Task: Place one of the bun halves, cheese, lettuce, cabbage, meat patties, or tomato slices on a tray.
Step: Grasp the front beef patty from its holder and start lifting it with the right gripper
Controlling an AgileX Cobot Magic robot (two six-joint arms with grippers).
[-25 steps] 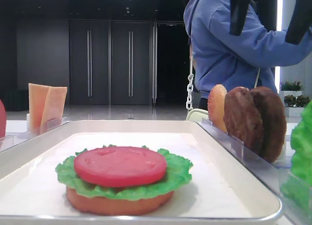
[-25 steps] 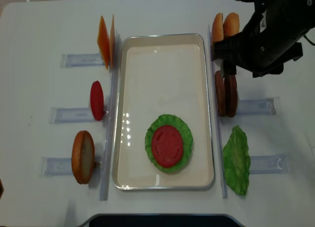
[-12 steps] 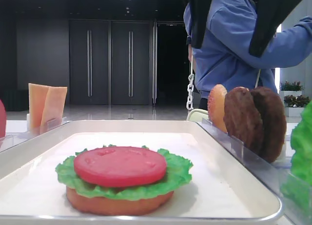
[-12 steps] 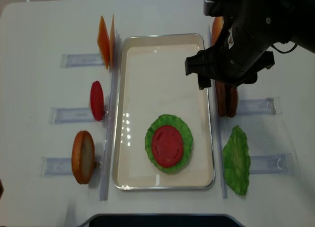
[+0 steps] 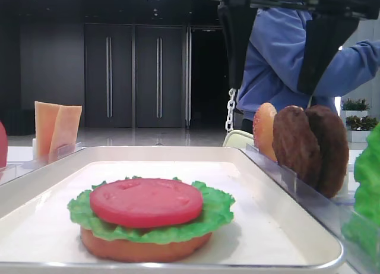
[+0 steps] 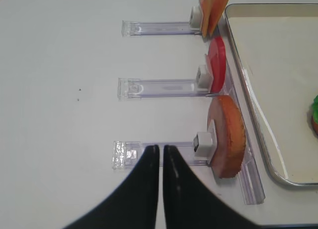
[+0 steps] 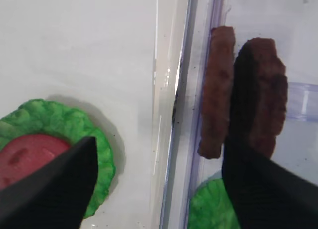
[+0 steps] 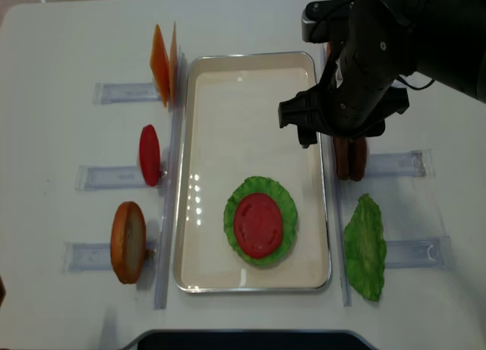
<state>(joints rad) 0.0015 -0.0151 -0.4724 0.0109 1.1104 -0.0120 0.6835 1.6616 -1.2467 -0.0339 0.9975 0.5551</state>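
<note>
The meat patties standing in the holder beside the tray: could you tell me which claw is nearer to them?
Right. The right claw hangs open just above the meat patties, one finger over the outer patty. The left claw is shut, across the tray, by the bun half.

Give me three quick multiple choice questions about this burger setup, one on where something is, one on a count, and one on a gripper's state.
1. Where does the tomato slice on the tray lie?
A. on the lettuce leaf
B. on the bare tray floor
C. under a bun half

2. How many meat patties stand in the holder right of the tray?
A. one
B. two
C. four

3. How is the right gripper?
A. shut on a patty
B. shut and empty
C. open

Answers:
1. A, the red disc lies on the lettuce in the overhead view.
2. B, the right wrist view shows two brown discs on edge, side by side.
3. C, its fingers stand wide apart with nothing between them.
</note>
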